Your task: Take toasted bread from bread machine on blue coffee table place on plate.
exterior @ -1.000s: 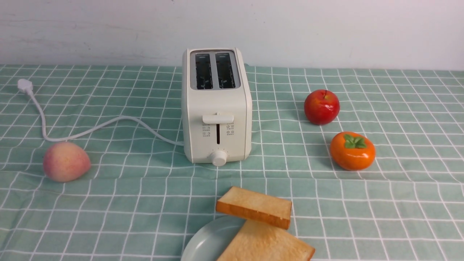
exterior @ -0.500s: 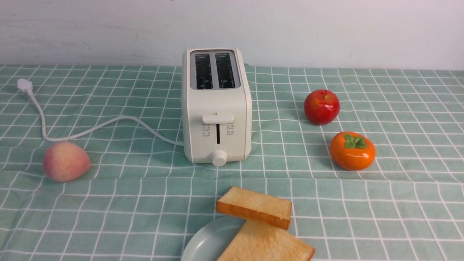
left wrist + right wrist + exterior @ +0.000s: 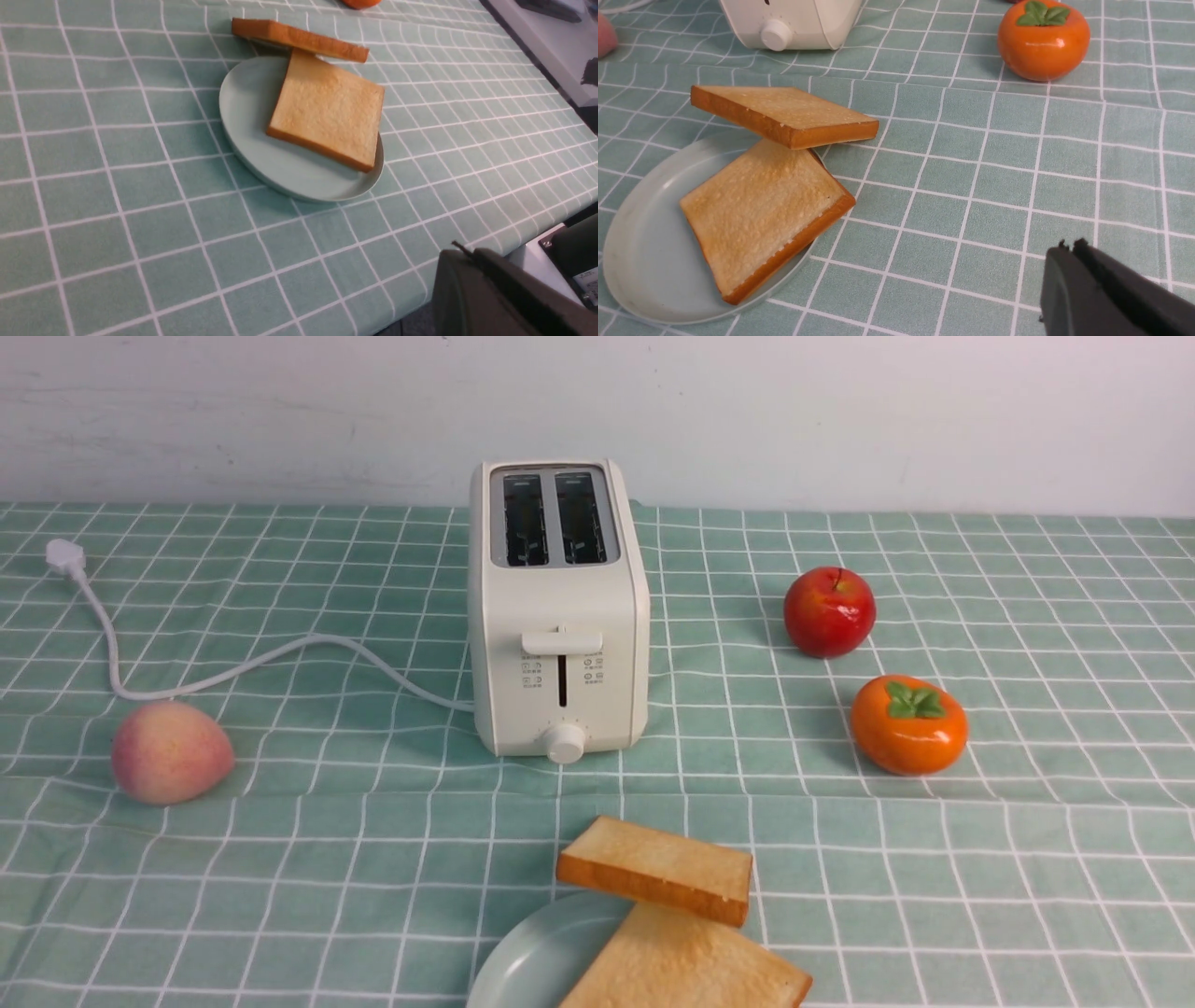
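The cream-white bread machine (image 3: pixel 558 616) stands mid-table with both slots empty. Two slices of toasted bread lie at the near edge. One slice (image 3: pixel 686 963) lies flat on the pale blue-green plate (image 3: pixel 527 959). The other slice (image 3: pixel 655 868) rests on its far corner and overhangs the plate rim. Both show in the left wrist view (image 3: pixel 327 112) and the right wrist view (image 3: pixel 761 210). My left gripper (image 3: pixel 465 253) is shut and empty near the table's front edge. My right gripper (image 3: pixel 1066 247) is shut and empty above the cloth, to the right of the plate. Neither arm shows in the front view.
A peach (image 3: pixel 171 751) lies left of the toaster, near the white power cord (image 3: pixel 233 665). A red apple (image 3: pixel 828 612) and an orange persimmon (image 3: pixel 907 724) sit to the right. The mint-green grid cloth (image 3: pixel 1027 859) covers the table.
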Robot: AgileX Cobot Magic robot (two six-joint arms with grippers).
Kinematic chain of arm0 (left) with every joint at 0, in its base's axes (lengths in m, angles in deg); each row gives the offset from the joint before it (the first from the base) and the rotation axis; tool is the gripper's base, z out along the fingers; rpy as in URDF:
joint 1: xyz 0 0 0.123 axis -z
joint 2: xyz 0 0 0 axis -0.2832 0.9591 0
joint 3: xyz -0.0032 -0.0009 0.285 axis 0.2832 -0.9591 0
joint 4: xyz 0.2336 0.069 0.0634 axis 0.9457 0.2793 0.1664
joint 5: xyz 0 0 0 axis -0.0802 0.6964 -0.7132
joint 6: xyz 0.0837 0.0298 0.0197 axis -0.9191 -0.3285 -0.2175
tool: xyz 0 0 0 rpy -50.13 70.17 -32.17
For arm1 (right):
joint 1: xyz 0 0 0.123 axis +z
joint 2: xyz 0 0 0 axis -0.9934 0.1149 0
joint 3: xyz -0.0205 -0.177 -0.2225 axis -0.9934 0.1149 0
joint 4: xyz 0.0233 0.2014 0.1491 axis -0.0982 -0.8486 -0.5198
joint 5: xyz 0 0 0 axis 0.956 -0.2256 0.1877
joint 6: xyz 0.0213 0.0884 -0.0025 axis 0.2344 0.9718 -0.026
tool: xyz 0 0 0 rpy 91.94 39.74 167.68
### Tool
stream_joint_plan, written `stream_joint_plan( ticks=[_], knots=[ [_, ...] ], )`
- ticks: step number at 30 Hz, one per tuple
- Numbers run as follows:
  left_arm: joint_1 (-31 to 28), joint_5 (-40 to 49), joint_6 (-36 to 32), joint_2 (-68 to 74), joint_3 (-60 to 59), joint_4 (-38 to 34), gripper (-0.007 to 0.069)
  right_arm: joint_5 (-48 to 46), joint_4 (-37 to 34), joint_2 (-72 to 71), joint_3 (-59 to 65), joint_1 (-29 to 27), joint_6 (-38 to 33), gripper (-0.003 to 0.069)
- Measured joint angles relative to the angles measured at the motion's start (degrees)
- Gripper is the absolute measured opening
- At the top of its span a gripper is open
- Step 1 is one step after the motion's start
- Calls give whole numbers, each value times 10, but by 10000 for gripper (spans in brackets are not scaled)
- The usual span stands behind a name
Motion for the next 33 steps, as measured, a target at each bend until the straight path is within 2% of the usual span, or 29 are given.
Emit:
stream_joint_plan(
  ticks=[2,5,6,7,9,11,13,15,18,22,26,29,33],
  knots=[
    [-1,-22,21,0,-16,26,-14,0,0,0,0,0,0,-8],
    [-10,-115,139,0,-34,111,-14,0,0,0,0,0,0,-8],
    [-11,-123,139,0,-34,118,-14,0,0,0,0,0,0,-8],
    [-14,-196,191,0,-50,177,-14,0,0,0,0,0,0,-8],
    [-16,-277,230,0,-78,238,-14,0,0,0,0,0,0,-8],
    [-16,-344,241,0,-105,297,-14,0,0,0,0,-1,0,-8],
    [-16,-443,234,0,-167,386,-14,0,0,0,0,-1,0,-8],
    [-16,-472,211,0,-210,426,-14,0,0,0,0,-1,0,-8],
    [-16,-478,178,0,-252,418,-14,0,0,0,0,-1,0,-5],
    [-26,-448,91,0,-300,333,-13,0,0,0,0,-1,-3,-1],
    [-78,-417,22,0,-313,248,-13,-1,0,0,0,-1,-6,1],
    [-91,-418,8,0,-313,232,-13,-1,0,0,0,-1,-7,4],
    [-79,-418,5,0,-313,227,-12,-2,0,0,0,-1,-7,9]
  ],
)
